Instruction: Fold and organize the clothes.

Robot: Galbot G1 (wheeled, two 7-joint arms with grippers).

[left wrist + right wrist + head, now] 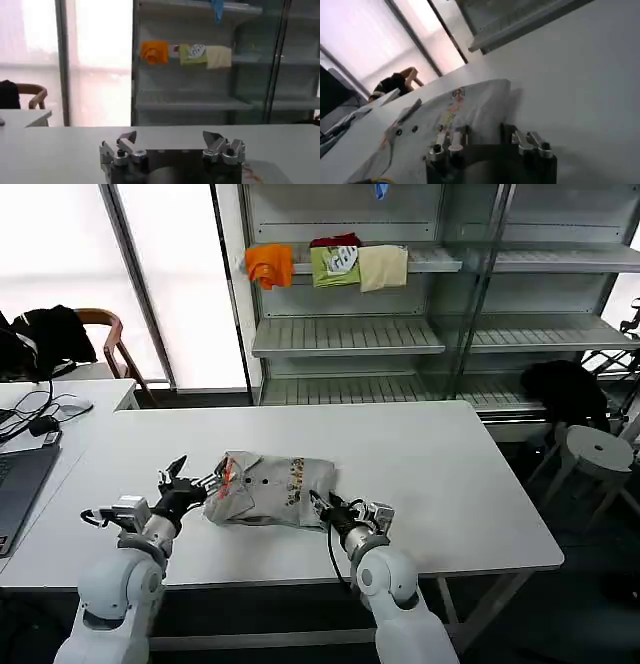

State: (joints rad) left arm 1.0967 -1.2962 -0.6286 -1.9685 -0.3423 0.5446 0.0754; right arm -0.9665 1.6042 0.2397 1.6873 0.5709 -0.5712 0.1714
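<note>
One of the clothes, a light grey shirt (268, 489) with a small multicoloured chest print and an orange-red inner collar, lies folded in a bundle near the front of the white table (450, 484). My left gripper (190, 475) is open just off the collar end, its fingers spread wide over bare tabletop in the left wrist view (170, 137). At the shirt's other end, by its front corner, my right gripper (322, 506) is open. In the right wrist view the shirt (470, 105) lies just ahead of that gripper (485, 135), one finger against the cloth's edge.
A metal shelf unit (350, 334) behind the table carries orange (270, 264), green (335, 264) and cream (383, 266) folded clothes. A laptop (20, 474) and cables sit on the desk at the left. A black garment (565, 389) and a stool (598, 449) stand at the right.
</note>
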